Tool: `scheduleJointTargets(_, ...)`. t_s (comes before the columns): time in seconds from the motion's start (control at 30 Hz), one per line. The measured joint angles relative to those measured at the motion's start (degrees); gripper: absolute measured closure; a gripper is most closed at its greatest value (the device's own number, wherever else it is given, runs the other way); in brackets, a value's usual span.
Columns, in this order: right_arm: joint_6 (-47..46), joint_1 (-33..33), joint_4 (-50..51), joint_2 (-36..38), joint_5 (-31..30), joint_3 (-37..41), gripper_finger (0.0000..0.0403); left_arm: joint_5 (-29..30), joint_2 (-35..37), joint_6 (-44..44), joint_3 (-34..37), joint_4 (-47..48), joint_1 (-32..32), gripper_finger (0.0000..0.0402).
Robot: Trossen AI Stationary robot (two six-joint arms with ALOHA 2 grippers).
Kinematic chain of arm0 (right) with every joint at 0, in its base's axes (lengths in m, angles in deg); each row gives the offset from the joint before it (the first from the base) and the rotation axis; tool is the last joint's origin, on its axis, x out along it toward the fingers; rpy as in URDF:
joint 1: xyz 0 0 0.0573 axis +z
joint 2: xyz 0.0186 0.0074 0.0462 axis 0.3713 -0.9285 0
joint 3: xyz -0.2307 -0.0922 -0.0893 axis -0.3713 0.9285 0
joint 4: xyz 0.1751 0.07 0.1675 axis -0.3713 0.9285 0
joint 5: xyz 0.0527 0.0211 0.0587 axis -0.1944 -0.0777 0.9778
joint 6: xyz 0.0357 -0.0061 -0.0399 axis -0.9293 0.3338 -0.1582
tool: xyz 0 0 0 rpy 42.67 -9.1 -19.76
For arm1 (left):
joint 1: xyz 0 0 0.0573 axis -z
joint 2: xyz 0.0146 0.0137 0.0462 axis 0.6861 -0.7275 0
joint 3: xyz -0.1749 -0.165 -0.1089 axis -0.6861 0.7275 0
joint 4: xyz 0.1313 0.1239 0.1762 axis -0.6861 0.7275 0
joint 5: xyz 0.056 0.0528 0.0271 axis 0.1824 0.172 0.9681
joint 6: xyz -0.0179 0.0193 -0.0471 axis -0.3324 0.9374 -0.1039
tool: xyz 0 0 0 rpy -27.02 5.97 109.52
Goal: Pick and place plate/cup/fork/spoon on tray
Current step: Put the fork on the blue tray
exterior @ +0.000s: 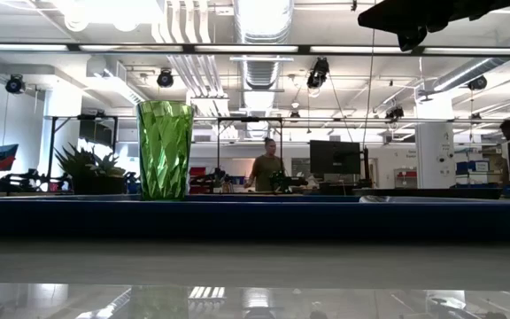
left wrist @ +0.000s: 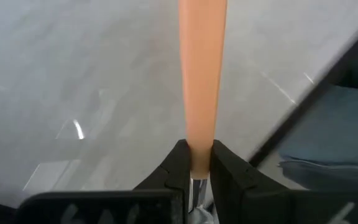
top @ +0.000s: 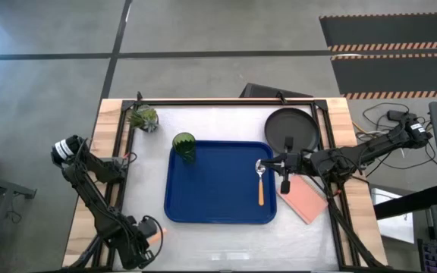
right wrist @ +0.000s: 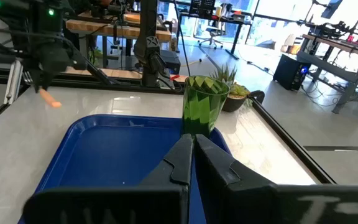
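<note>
The blue tray lies mid-table. The green cup stands upright in its far left corner and also shows in the low view. The spoon lies flat on the tray's right side. The dark plate lies on the table beyond the tray's far right corner. My left gripper is at the table's near left, shut on the fork's orange handle. The tines show in the right wrist view. My right gripper is shut and empty above the tray's right side, near the spoon's bowl. My left gripper pinches the fork's orange handle between its two fingers at the end where it meets the metal neck. The handle runs on along the fingers, out past their tips. In the right wrist view its free end points down toward the table, left of the tray.
A small potted plant stands at the table's far left. A pink pad lies right of the tray, under my right arm. Black frame rails run along the table's sides. A person stands far off in the room.
</note>
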Motion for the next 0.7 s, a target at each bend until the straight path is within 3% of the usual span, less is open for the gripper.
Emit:
scheduleJointTargets(0.13, 0.0, 0.0, 0.0, 0.0, 0.0, 0.0, 0.0394, 2.7, 0.0, 4.4, -3.6, -0.7, -0.6, 0.0381)
scheduleJointTargets(0.23, 0.0, 0.0, 0.0, 0.0, 0.0, 0.0, 0.0394, 8.0, 0.0, 12.6, -6.9, -0.7, -0.9, 0.038)
scheduleJointTargets(0.5, 0.0, 0.0, 0.0, 0.0, 0.0, 0.0, 0.0394, 27.9, 0.0, 53.7, -12.9, -9.1, -4.3, 0.038)
scheduleJointTargets(0.7, -0.2, 0.0, 0.9, 0.0, 0.0, 0.0, 0.0394, 27.9, 0.0, 73.6, -15.3, -9.2, -11.7, 0.038)
